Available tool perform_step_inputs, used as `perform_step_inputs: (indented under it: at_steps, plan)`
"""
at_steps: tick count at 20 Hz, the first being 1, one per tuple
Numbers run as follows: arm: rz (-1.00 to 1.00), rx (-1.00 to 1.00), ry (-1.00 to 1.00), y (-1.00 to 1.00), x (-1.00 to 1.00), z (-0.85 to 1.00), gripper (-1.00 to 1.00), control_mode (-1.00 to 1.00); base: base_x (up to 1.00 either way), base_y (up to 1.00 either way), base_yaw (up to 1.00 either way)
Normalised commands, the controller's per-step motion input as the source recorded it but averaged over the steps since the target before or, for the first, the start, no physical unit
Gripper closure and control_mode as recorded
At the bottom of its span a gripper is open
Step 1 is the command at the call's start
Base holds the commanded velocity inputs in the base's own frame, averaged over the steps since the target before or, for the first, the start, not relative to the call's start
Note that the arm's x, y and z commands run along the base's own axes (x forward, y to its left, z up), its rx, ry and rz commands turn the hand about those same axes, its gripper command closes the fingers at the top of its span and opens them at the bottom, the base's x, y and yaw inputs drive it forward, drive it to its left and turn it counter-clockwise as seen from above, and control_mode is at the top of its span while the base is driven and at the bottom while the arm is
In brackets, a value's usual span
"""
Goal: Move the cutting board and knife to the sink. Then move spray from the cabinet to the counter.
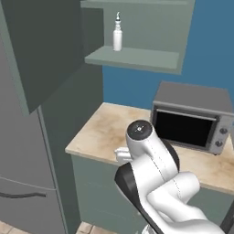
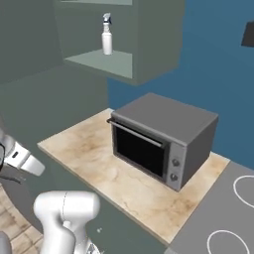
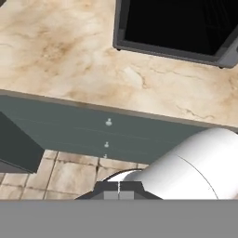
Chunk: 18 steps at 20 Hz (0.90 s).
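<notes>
I read the gripper (image 3: pixel 119 188) as closed, holding nothing. The spray (image 1: pixel 117 33) stands upright on the open cabinet (image 1: pixel 137 57) shelf. The counter (image 1: pixel 98 132) is bare between its front edge and the oven (image 2: pixel 163 139). The right base view adds a stovetop (image 2: pixel 223 218).

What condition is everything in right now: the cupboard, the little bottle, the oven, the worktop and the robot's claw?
Grey-green wall cabinet: door swung open, shelves exposed.
Small white spray bottle with trigger nozzle: upright on the cabinet's lower shelf, untouched.
Grey box-shaped oven: door closed, standing on the counter.
Beige marbled stone counter: bare in front of the oven.
Two-finger gripper: shut, holding nothing, raised above counter height in front of the counter's edge.
</notes>
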Motion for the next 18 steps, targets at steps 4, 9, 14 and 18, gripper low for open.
perform_step_inputs:
  at_steps: [4, 9, 14, 18]
  plan:
    - [0.0, 0.0, 0.0, 0.0, 0.0, 0.0, 1.0, 1.0, 0.58, 0.43, -0.29]
    - [0.0, 0.0, 0.0, 0.0, 0.0, 0.0, 1.0, 1.0, 0.48, 0.39, -0.44]
    - [0.0, 0.0, 0.0, 0.0, 0.0, 0.0, 1.0, 1.0, 0.33, 0.44, -0.47]
    - [0.0, 0.0, 0.0, 0.0, 0.0, 0.0, 1.0, 1.0, 0.15, 0.35, -0.31]
